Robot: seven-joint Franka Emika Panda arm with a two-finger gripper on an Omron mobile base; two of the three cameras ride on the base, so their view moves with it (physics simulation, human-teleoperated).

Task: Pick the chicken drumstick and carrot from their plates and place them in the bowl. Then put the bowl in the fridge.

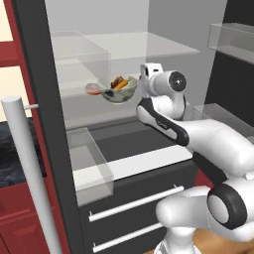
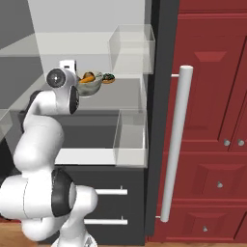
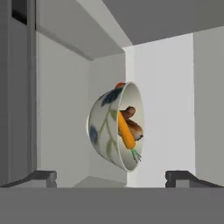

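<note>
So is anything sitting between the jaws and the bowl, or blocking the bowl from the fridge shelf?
Nothing visible does. The bowl, with the carrot and chicken drumstick inside, is already in the open fridge at shelf level. The gripper faces it with jaws open and apart from it. A small reddish item lies beside the bowl, not in between.

Glazed bowl, clear fridge shelves

The bowl (image 3: 107, 135) looks like smooth painted ceramic; the fridge (image 1: 54, 124) has clear plastic-like shelves and a matt silver handle (image 2: 174, 144).
</note>
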